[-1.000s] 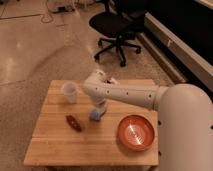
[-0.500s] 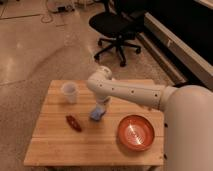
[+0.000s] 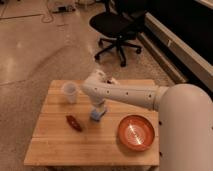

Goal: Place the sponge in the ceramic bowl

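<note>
The blue sponge [image 3: 97, 116] sits at the middle of the wooden table [image 3: 55, 145]. My gripper [image 3: 98, 111] comes down onto it from above, at the end of the white arm that reaches in from the right. The ceramic bowl [image 3: 136, 132], reddish orange with a pale ringed inside, stands on the table to the right of the sponge, near the front edge. Nothing lies in the bowl.
A clear plastic cup [image 3: 70, 92] stands at the table's back left. A small dark red object [image 3: 74, 123] lies left of the sponge. A black office chair [image 3: 118, 30] stands on the floor behind the table, and a dark counter runs along the right.
The arm's elbow has stayed in much the same place. The gripper has stayed over the sponge at the table's middle, and the sponge has barely shifted.
</note>
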Controlling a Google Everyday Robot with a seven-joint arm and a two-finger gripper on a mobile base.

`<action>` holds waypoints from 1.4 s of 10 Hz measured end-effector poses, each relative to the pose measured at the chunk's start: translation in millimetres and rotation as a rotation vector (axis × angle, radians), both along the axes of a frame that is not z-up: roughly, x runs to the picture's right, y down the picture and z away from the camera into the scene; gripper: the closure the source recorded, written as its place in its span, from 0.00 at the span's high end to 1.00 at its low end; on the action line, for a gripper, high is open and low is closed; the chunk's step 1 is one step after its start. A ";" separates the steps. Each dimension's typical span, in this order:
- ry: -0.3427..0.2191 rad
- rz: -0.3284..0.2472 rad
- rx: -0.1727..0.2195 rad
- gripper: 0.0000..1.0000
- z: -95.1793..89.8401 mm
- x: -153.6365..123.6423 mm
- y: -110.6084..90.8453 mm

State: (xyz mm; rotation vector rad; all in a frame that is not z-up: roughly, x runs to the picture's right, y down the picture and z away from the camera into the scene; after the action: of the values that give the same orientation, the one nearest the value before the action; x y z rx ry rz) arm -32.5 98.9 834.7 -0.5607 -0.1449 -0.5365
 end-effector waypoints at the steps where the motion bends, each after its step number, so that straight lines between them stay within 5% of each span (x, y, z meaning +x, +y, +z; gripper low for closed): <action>1: -0.009 -0.001 0.006 0.38 -6.3 1.0 -11.6; 5: -0.012 -0.009 0.000 0.31 -2.2 -7.9 -2.7; 8: -0.025 -0.011 0.010 0.44 -2.6 -10.0 2.8; 11: -0.081 0.020 0.105 0.45 3.0 -11.8 9.9; 12: -0.076 0.016 0.091 0.48 8.0 -11.7 10.3; 14: -0.065 -0.010 0.032 0.69 8.5 -16.9 12.2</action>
State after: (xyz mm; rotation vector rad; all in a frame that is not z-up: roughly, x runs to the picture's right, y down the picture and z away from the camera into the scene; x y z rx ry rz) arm -49.4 111.0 843.3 -0.5132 -0.1953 -0.5666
